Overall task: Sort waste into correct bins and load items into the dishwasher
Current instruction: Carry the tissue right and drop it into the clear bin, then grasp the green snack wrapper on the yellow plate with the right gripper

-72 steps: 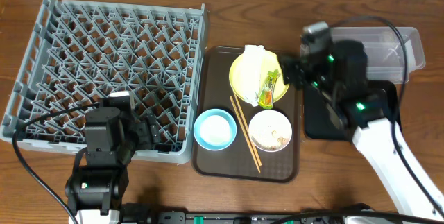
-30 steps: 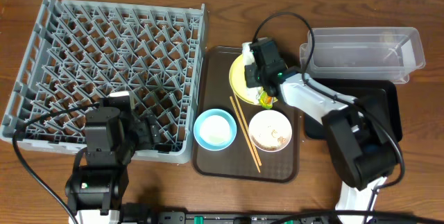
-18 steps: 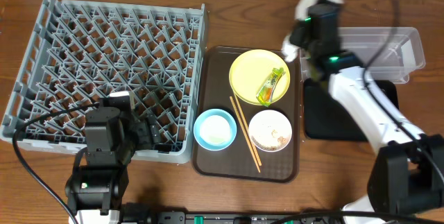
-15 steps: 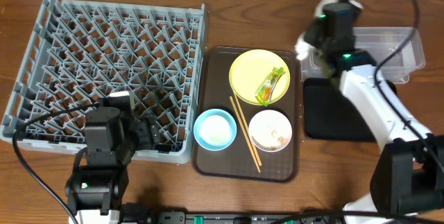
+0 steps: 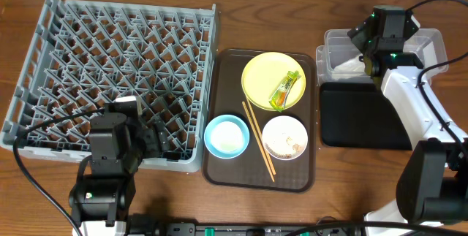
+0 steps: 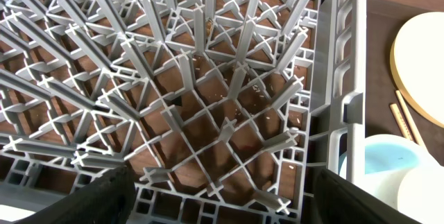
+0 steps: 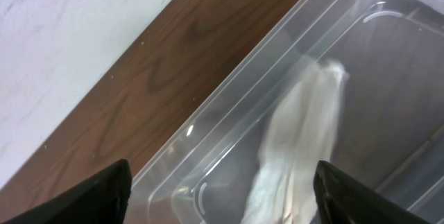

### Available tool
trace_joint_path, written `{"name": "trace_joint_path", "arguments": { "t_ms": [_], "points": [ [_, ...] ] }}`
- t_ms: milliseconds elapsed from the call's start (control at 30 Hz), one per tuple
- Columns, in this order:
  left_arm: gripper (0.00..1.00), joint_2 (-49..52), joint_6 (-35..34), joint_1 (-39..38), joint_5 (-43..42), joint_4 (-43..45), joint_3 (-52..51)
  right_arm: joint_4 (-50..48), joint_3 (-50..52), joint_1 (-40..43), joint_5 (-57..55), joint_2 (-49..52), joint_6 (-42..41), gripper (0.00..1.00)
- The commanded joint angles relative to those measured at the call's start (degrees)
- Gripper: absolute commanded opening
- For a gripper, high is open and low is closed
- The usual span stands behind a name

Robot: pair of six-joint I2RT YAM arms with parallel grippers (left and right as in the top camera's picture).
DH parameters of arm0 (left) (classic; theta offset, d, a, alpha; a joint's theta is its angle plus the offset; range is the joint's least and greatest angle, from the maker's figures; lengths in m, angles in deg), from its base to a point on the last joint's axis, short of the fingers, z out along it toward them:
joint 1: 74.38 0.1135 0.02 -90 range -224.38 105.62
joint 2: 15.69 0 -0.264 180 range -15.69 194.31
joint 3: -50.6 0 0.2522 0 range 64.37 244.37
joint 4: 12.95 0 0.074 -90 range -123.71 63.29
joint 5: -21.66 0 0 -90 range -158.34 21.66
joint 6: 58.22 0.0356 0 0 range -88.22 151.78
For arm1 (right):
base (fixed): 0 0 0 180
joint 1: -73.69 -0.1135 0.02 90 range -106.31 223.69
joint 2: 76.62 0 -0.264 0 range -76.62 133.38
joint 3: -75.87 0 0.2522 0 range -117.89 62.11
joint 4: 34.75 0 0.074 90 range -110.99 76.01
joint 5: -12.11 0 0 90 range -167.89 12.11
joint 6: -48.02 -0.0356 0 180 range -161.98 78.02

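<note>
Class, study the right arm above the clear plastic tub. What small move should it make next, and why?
Probably lift the right gripper away and swing it toward the small green-and-yellow snack wrapper on the round pale-yellow plate. Its fingers are open, the crumpled white paper napkin sits loose inside the clear rectangular plastic tub, and the wrapper is unsorted waste.

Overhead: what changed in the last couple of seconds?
The right end effector lifted the napkin off the yellow plate, carried it right and released it into the clear tub. The wrapper, chopsticks, blue bowl, white bowl and left end effector stayed put.
</note>
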Motion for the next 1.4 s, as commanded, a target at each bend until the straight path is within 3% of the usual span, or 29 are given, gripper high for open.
{"name": "trace_joint_path", "arguments": {
  "t_ms": [0, 200, 367, 567, 667, 1000, 1067, 1167, 1267, 1367],
  "points": [
    [0.86, -0.15, -0.11, -0.26, -0.15, 0.00, 1.44, -0.90, 0.00, -0.07, 3.61, 0.20, 4.46, 0.81],
    [0.86, -0.11, -0.11, -0.26, -0.15, 0.00, 1.44, -2.43, 0.00, -4.92, 22.27, 0.20, 19.58, 0.78],
    [0.86, -0.11, -0.11, -0.26, -0.15, -0.02, 1.44, 1.75, 0.00, -12.76, 19.37, 0.22, 24.30, 0.77],
    [0.86, -0.11, -0.11, -0.26, -0.15, -0.44, 1.44, 8.55, 0.09, -20.35, 10.08, 1.38, 24.26, 0.75],
    [0.86, -0.11, -0.11, -0.26, -0.15, -0.46, 1.44, 12.81, 0.15, -22.62, 10.03, 2.78, 22.82, 0.69],
    [0.86, -0.11, -0.11, -0.26, -0.15, -0.46, 1.44, 17.42, 0.15, -25.55, 10.73, 11.32, 16.41, 0.68],
    [0.86, -0.11, -0.11, -0.26, -0.15, -0.46, 1.44, 16.70, 0.15, -25.55, 10.51, 11.96, 15.69, 0.59],
    [0.86, -0.11, -0.11, -0.26, -0.15, -0.46, 1.44, 14.88, 0.15, -25.51, 10.64, 12.24, 15.39, 0.30],
    [0.86, -0.11, -0.11, -0.26, -0.15, -0.46, 1.44, 13.86, 0.07, -25.49, 10.73, 12.07, 15.17, 0.07],
    [0.86, -0.11, -0.11, -0.26, -0.15, -0.46, 1.44, 12.17, -0.24, -24.72, 10.69, 10.38, 15.26, 0.01]
  ]
}}
